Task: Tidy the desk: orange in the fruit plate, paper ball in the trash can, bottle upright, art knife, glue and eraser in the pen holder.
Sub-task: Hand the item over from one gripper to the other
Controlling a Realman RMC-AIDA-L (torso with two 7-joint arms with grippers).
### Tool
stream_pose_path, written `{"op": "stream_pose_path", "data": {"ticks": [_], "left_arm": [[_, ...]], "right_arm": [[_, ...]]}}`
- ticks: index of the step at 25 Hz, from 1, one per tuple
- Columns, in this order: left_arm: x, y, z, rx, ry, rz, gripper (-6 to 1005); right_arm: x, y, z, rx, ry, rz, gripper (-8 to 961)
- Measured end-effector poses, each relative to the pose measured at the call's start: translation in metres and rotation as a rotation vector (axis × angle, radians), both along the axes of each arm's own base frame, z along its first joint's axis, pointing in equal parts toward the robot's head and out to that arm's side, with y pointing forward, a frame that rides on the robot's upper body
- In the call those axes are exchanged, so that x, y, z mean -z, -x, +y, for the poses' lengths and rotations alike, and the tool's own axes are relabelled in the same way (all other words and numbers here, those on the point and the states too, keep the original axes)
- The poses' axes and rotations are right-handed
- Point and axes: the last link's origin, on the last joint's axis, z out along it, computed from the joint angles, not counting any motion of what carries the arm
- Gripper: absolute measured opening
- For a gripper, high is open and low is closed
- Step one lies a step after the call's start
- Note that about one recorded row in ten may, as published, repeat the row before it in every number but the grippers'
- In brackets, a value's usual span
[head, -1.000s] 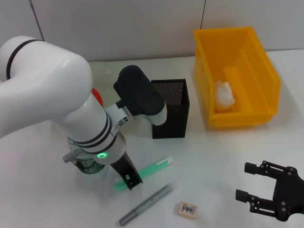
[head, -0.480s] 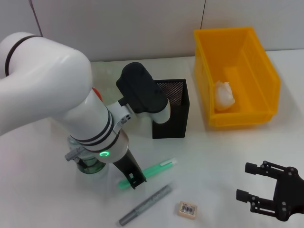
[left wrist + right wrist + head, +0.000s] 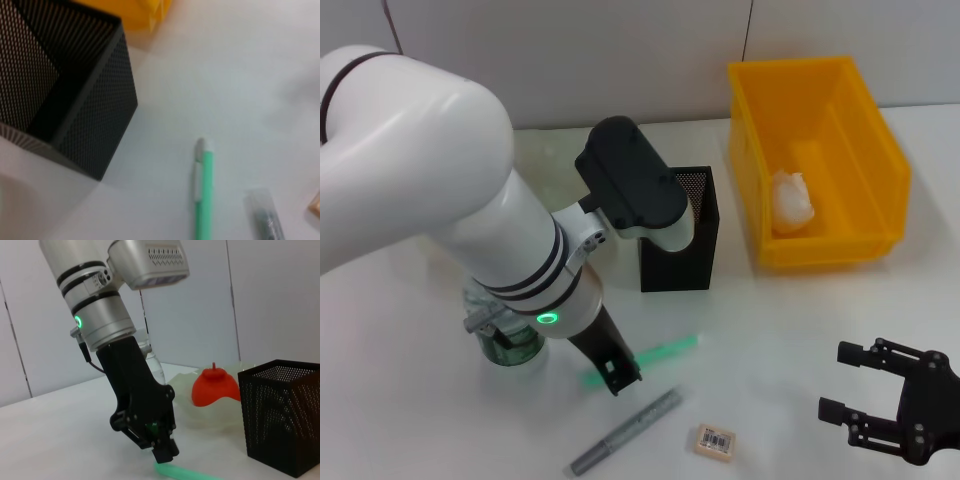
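The left gripper (image 3: pixel 618 378) has closed on the green art knife (image 3: pixel 668 350) and is now lifting it toward the pen holder (image 3: pixel 680 240).

A crumpled white paper ball (image 3: pixel 792 201) lies inside the yellow trash can (image 3: pixel 875 170); the black mesh pen holder (image 3: pixel 695 255) stands upright beside it. The orange (image 3: pixel 215 385) sits in the pale-green fruit plate (image 3: pixel 197 412). The bottle (image 3: pixel 505 340) stands upright. The tan eraser (image 3: pixel 715 440) lies flat, barcode up.
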Motion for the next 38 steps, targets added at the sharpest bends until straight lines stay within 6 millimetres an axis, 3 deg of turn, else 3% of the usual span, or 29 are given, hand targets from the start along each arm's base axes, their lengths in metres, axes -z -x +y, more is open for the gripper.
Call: {"op": "stream_pose_path", "data": {"ticks": [7,24,28,38], "left_arm": [[0.001,0.004,0.003,-0.001,-0.016,0.003,75],[0.004,0.01,0.009,0.023,-0.059,0.018,166],[0.005,0.015,0.011,0.013,-0.062,0.029,316],[0.006,0.021,0.014,0.01,-0.071,0.036,312]], "right_arm": [[0.0,0.001,0.001,-0.005,0.001,0.002,632],[-0.001,0.0,-0.001,-0.003,0.003,0.003,624],[-0.001,0.001,0.0,-0.005,0.003,0.003,623],[0.0,0.001,0.0,-0.005,0.004,0.005,618]]}}
